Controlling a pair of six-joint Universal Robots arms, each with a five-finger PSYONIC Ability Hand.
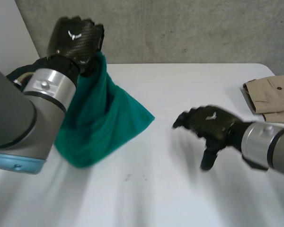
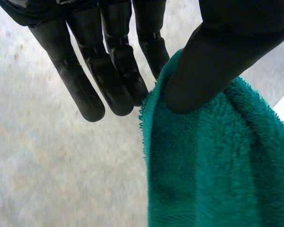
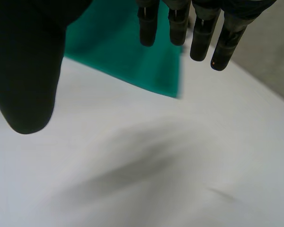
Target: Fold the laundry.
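Observation:
A green towel (image 1: 102, 123) hangs from my left hand (image 1: 75, 40), which is raised over the table's far left. The towel's lower end hangs loose above the white table (image 1: 180, 189). In the left wrist view the thumb (image 2: 217, 52) presses the towel's top edge (image 2: 213, 161) against the straight fingers (image 2: 109, 71), so the cloth is pinched. My right hand (image 1: 210, 124) hovers low over the table at centre right, apart from the towel, fingers spread and empty. In the right wrist view the towel's corner (image 3: 128, 52) lies beyond the straight fingertips (image 3: 199, 33) of that hand.
A folded khaki garment (image 1: 274, 97) lies at the table's far right edge. A grey wall rises behind the table. Bare tabletop stretches between the towel and the khaki garment and toward the front.

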